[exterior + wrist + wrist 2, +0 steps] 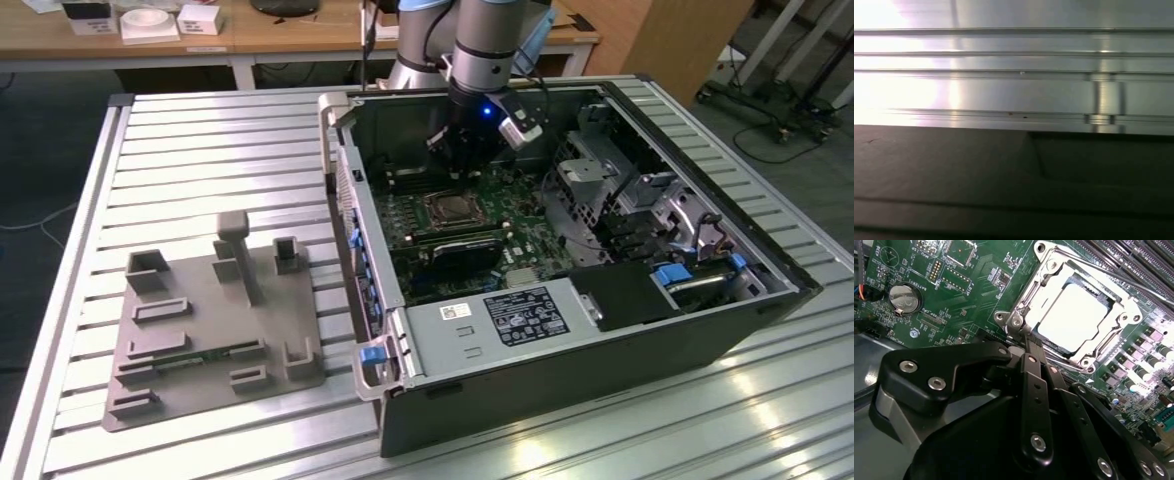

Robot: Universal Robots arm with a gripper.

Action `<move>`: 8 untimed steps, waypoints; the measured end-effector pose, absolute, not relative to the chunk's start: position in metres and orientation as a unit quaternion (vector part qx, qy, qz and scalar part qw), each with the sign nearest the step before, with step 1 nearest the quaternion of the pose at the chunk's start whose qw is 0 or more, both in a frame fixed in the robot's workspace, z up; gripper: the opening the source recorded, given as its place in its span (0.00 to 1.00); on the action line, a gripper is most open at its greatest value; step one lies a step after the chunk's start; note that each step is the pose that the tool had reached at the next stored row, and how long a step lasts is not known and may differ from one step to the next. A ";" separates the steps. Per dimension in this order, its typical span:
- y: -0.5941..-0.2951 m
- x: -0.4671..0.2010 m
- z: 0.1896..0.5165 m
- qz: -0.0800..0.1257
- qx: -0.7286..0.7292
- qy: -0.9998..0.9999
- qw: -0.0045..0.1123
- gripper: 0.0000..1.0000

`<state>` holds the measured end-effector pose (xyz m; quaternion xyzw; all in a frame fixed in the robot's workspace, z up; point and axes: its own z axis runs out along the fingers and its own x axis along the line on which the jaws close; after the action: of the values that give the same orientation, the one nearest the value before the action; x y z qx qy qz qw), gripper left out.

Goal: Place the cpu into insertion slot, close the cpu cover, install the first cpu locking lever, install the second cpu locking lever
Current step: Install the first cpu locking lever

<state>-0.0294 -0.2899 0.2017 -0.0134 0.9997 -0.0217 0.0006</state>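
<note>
Cpu (1071, 320): seated in insertion slot, cpu cover (1030, 290) shut over it. Gripper (1021, 347): fingers closed together, empty, at the cover's corner.

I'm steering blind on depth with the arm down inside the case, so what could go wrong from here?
1. The gripper sits right at a corner of the cpu cover, which looks down over the cpu. A sideways slip could scrape the green board and its small parts.
2. In the exterior view the arm reaches deep into the computer case, so its wrist hardware may catch the case wall.
</note>
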 end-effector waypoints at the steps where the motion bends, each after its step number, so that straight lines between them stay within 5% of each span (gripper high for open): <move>1: -0.290 -0.029 0.201 -0.023 -0.013 1.000 0.001 0.10; 8: -0.290 -0.029 0.199 -0.032 -0.013 0.999 0.000 0.10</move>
<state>-0.0293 -0.2900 0.1991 -0.0134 0.9994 -0.0320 0.0003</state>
